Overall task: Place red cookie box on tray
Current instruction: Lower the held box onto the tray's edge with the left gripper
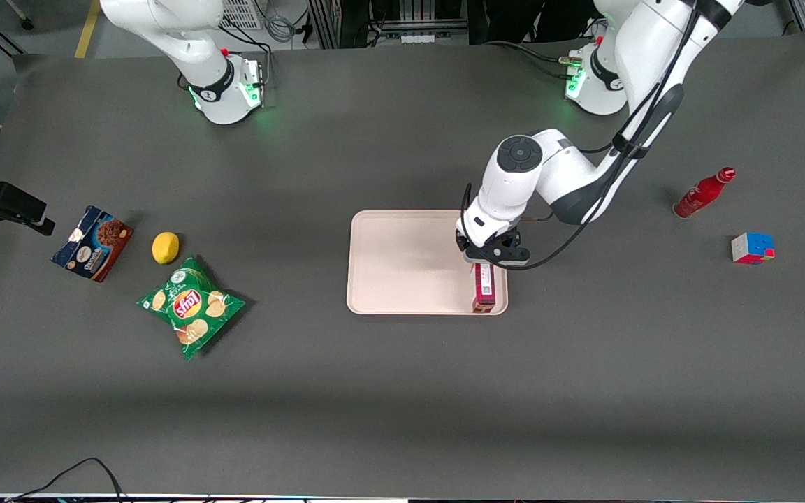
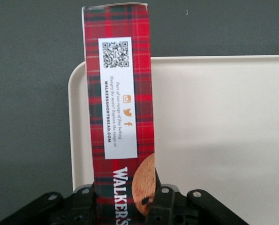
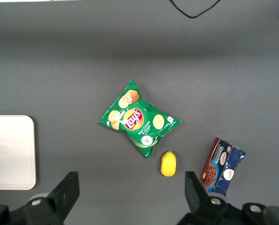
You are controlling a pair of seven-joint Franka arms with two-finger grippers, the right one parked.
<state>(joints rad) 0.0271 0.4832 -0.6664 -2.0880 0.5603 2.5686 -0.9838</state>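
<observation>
The red cookie box (image 1: 483,286), a long tartan carton with a white label, stands on its narrow side over the pale pink tray (image 1: 402,262), along the tray's short edge toward the working arm's end. My left gripper (image 1: 492,256) is shut on the box's end farther from the front camera. In the left wrist view the box (image 2: 118,108) runs out from between the black fingers (image 2: 165,202), with the tray (image 2: 223,117) beneath it. The box's free end reaches just past the tray's rim there. I cannot tell whether the box rests on the tray. The tray's corner also shows in the right wrist view (image 3: 10,150).
Toward the parked arm's end lie a blue-and-brown cookie box (image 1: 92,242), a lemon (image 1: 165,247) and a green chips bag (image 1: 191,305). Toward the working arm's end lie a red bottle (image 1: 703,193) and a colour cube (image 1: 752,248).
</observation>
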